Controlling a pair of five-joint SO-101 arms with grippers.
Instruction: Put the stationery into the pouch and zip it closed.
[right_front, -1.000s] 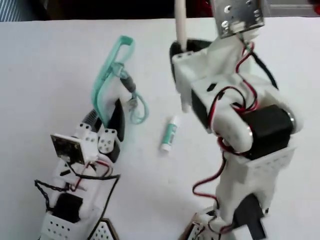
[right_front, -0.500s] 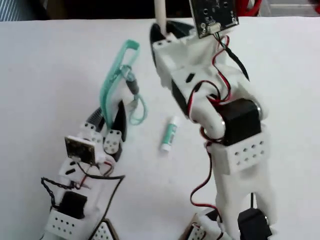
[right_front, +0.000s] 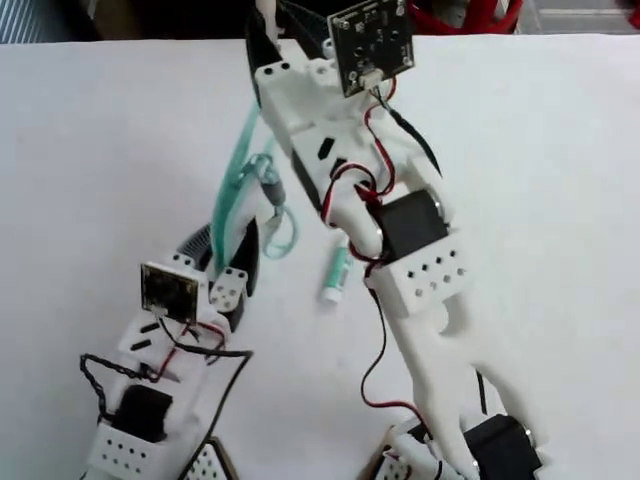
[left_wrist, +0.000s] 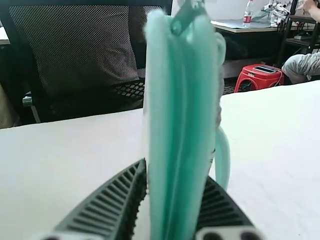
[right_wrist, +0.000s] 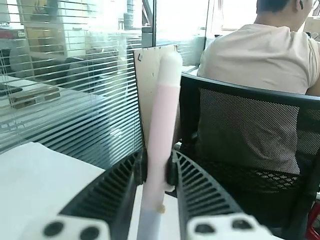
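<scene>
Right hand (right_wrist: 157, 159): clamped on your pen (right_wrist: 164, 115), now swung across to the pouch (left_wrist: 177, 100).
Left hand (left_wrist: 176, 174): pinches pouch upright (insert next).

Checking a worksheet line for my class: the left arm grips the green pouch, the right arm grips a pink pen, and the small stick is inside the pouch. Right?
One slip: the small stick lies on the table, outside the pouch, as the high view shows. The rest holds.

Upright teal pouch (right_front: 232, 190), pink pen (right_wrist: 161, 130), white stick (right_front: 334, 275)
</scene>
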